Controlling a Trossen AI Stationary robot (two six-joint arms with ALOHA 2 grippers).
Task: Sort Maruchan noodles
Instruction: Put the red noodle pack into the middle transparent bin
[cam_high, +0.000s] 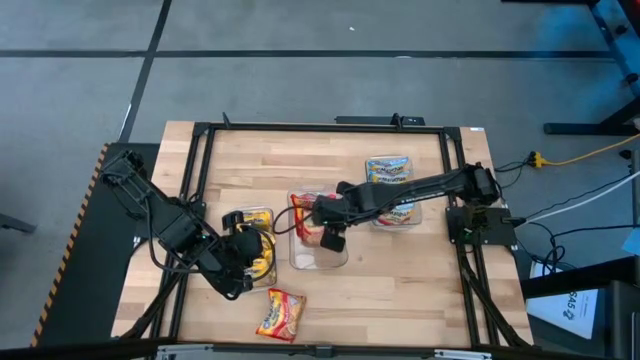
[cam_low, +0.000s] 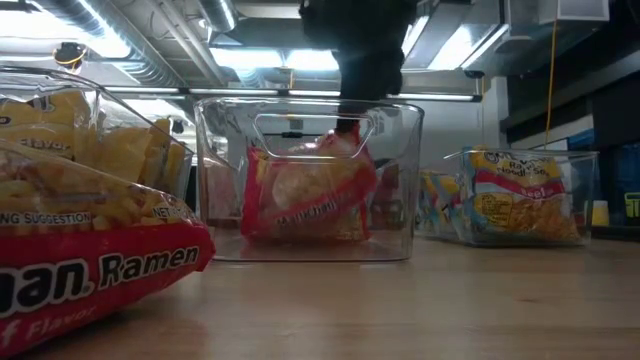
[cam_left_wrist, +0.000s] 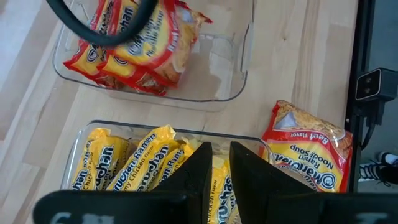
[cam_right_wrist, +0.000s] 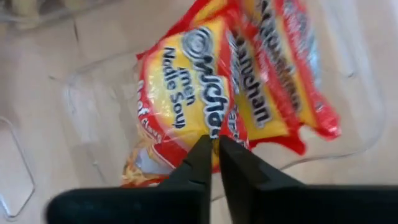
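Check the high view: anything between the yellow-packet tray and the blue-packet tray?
Yes. The middle clear tray sits between the yellow-packet tray and the blue-packet tray. It holds red packets, and the right gripper hangs over it. The high view shows this.

Red-orange plastic Maruchan ramen packets (cam_high: 305, 215), flat rectangles with yellow centres, lean tilted against one another inside the clear plastic middle tray (cam_high: 320, 258). Yellow chicken-flavour Maruchan packets (cam_left_wrist: 134, 168) stand side by side on edge in the clear tray on the left (cam_high: 250, 214), while blue-edged yellow packets (cam_high: 388, 170) fill the clear tray on the right (cam_high: 396, 222). One red-orange beef-flavour packet (cam_high: 281, 315) lies flat on the bare wooden table (cam_high: 400, 290) near the front edge.
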